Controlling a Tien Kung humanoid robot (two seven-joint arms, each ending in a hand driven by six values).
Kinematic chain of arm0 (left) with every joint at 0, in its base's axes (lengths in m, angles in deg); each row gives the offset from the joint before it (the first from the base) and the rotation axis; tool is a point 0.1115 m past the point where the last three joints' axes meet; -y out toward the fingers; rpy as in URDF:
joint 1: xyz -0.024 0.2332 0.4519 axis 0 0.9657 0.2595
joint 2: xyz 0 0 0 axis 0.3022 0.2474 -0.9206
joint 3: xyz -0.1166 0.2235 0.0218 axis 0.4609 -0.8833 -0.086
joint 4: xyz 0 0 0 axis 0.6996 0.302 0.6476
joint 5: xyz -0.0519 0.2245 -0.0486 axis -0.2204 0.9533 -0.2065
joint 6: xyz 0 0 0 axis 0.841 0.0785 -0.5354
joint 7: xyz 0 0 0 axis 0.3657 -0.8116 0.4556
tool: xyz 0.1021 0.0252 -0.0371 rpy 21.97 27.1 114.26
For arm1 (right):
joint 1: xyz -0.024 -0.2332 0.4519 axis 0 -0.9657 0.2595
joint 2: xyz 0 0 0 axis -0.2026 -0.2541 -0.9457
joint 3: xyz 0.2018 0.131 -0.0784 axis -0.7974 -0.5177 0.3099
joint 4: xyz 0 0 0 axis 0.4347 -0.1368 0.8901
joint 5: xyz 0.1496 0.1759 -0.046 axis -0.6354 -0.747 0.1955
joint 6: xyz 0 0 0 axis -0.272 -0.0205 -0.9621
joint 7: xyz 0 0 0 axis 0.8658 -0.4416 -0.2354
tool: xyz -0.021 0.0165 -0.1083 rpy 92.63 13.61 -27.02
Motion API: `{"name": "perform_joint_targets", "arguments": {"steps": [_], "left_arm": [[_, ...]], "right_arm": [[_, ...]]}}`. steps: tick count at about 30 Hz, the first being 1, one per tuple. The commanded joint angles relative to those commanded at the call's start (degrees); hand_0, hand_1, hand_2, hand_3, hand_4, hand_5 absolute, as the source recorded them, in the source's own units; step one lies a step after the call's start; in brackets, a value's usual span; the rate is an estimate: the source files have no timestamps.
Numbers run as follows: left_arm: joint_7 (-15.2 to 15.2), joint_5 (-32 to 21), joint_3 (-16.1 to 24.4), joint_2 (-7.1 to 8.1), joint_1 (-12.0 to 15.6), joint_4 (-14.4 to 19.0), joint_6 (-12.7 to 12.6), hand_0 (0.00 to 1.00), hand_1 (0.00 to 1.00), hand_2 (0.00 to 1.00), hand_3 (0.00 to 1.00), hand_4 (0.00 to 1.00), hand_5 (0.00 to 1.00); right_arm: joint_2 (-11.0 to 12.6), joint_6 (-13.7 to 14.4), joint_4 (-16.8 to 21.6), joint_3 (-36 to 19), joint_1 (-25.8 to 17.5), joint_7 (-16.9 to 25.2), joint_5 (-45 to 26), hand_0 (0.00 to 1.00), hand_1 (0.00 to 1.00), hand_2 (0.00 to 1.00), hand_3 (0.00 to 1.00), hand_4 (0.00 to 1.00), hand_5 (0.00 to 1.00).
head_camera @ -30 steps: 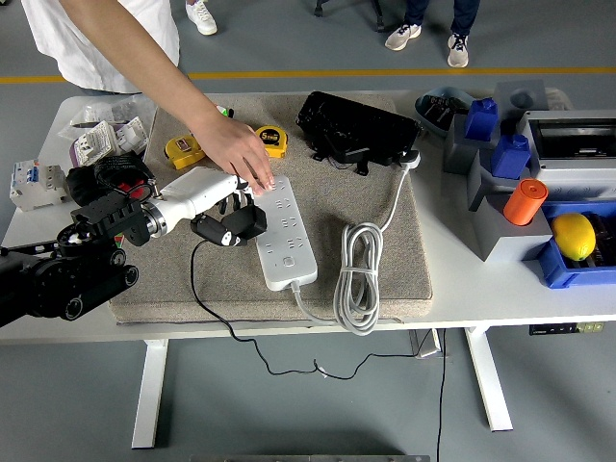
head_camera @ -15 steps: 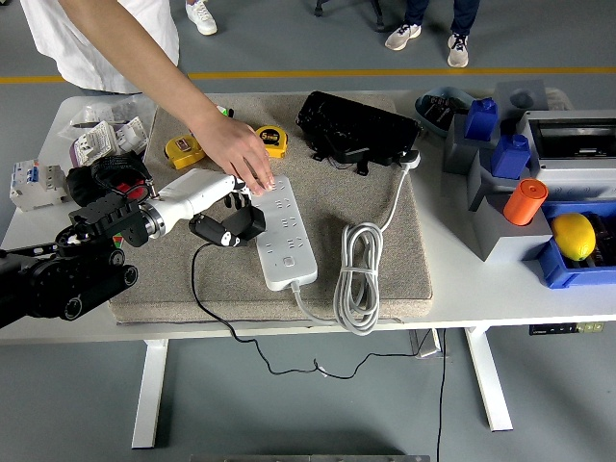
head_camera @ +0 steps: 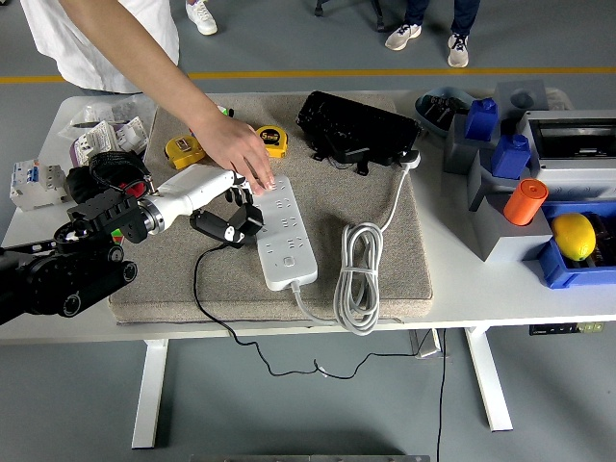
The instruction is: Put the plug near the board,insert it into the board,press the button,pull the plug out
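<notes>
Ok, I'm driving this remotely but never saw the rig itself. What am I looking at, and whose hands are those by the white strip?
This is one view from a camera high on the robot, looking down over the table. The black arm from the left ends in the robot's left hand, whose fingers hold a black plug at the left edge of the white power strip; its thin black cable trails off the table. The bare arm from the top belongs to a person whose hand rests on the strip's far end. The strip sits on a beige mat. The strip's own white cord lies coiled to its right. The robot's right arm is out of view.
</notes>
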Motion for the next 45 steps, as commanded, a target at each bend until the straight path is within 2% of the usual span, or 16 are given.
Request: {"name": "perform_joint_targets", "arguments": {"steps": [1, 2, 8, 15, 19, 20, 22, 24, 25, 26, 31, 32, 36, 38, 45], "left_arm": [[0.0, 0.0, 0.8, 0.20, 0.3, 0.4, 0.2, 0.539, 0.570, 0.562, 0.603, 0.998, 0.453], [0.0, 0.1, 1.5, 0.39, 0.5, 0.9, 0.3, 0.560, 0.582, 0.601, 0.647, 0.998, 0.617], [-0.3, 0.6, 2.5, 0.84, 0.7, 3.0, 1.0, 0.557, 0.582, 0.603, 0.646, 0.998, 0.623], [0.0, 1.3, 4.9, 1.78, 2.3, 5.7, 0.8, 0.530, 0.583, 0.604, 0.644, 0.998, 0.628], [1.1, 1.4, 9.0, 3.28, 5.0, 9.0, -0.9, 0.530, 0.583, 0.604, 0.644, 0.998, 0.628], [1.3, 1.4, 9.9, 3.58, 5.7, 9.7, -1.2, 0.514, 0.601, 0.618, 0.646, 0.998, 0.725], [1.7, 1.3, 11.7, 4.06, 6.9, 11.0, -1.8, 0.514, 0.601, 0.618, 0.646, 0.998, 0.725], [1.9, 1.2, 14.8, 4.85, 9.2, 13.3, -2.6, 0.514, 0.601, 0.618, 0.646, 0.998, 0.725], [1.6, 1.4, 15.9, 5.06, 10.0, 14.1, -2.7, 0.514, 0.601, 0.618, 0.646, 0.998, 0.725], [1.0, 1.8, 17.1, 5.32, 11.0, 15.1, -2.6, 0.681, 0.701, 0.707, 0.705, 0.998, 0.808], [-2.4, 3.3, 20.4, 5.80, 14.8, 18.0, -1.5, 0.681, 0.701, 0.707, 0.705, 0.998, 0.808], [-3.0, 3.6, 20.9, 5.83, 15.5, 18.4, -1.3, 0.730, 0.747, 0.751, 0.748, 0.998, 0.898], [-5.5, 4.8, 23.0, 5.85, 18.4, 20.1, -0.6, 0.730, 0.747, 0.751, 0.748, 0.998, 0.898], [-6.4, 5.5, 23.7, 5.70, 19.4, 20.6, -0.3, 0.737, 0.757, 0.759, 0.750, 0.992, 0.934], [-8.0, 6.0, 23.7, 5.80, 20.7, 21.4, 0.4, 0.738, 0.758, 0.758, 0.749, 0.996, 0.944]], "right_arm": [[0.0, 0.0, 0.0, 0.0, 0.0, 0.0, 0.0, 0.697, 0.700, 0.677, 0.574, 0.998, 0.524], [0.0, 0.0, 0.0, 0.0, -0.1, 0.0, 0.0, 0.697, 0.700, 0.677, 0.574, 0.998, 0.524], [-0.1, 0.0, 0.0, -0.3, -0.2, 0.0, 0.0, 0.696, 0.700, 0.678, 0.574, 0.998, 0.524], [-0.1, 0.0, 0.0, -0.4, -0.2, 0.0, 0.1, 0.696, 0.700, 0.677, 0.574, 0.998, 0.524], [-0.2, 0.0, 0.0, -0.5, -0.3, 0.0, 0.1, 0.696, 0.700, 0.677, 0.574, 0.998, 0.524], [-0.3, 0.1, -0.1, -0.5, -0.4, 0.0, 0.1, 0.696, 0.700, 0.677, 0.574, 0.998, 0.524], [-0.3, 0.0, -0.1, -0.5, -0.5, 0.0, 0.1, 0.696, 0.700, 0.677, 0.574, 0.998, 0.524], [-0.3, 0.1, 0.0, -0.5, -0.6, 0.1, 0.1, 0.696, 0.700, 0.677, 0.574, 0.998, 0.524], [-0.3, 0.1, 0.0, -0.5, -0.6, 0.1, 0.2, 0.696, 0.700, 0.677, 0.574, 0.998, 0.524], [-0.3, 0.1, 0.0, -0.6, -0.5, 0.1, 0.2, 0.697, 0.700, 0.677, 0.574, 0.998, 0.523], [-0.4, 0.1, 0.0, -0.9, -0.5, 0.3, 0.3, 0.697, 0.700, 0.677, 0.574, 0.998, 0.523], [-0.4, 0.1, 0.0, -1.0, -0.5, 0.3, 0.3, 0.697, 0.700, 0.677, 0.573, 0.998, 0.522], [-0.4, 0.2, 0.0, -1.1, -0.7, 0.4, 0.3, 0.697, 0.700, 0.677, 0.573, 0.998, 0.522], [-0.4, 0.2, 0.0, -1.0, -0.7, 0.4, 0.3, 0.697, 0.699, 0.676, 0.573, 0.998, 0.522], [-0.5, 0.2, 0.0, -1.0, -0.8, 0.5, 0.3, 0.697, 0.699, 0.676, 0.574, 0.998, 0.522]]}}
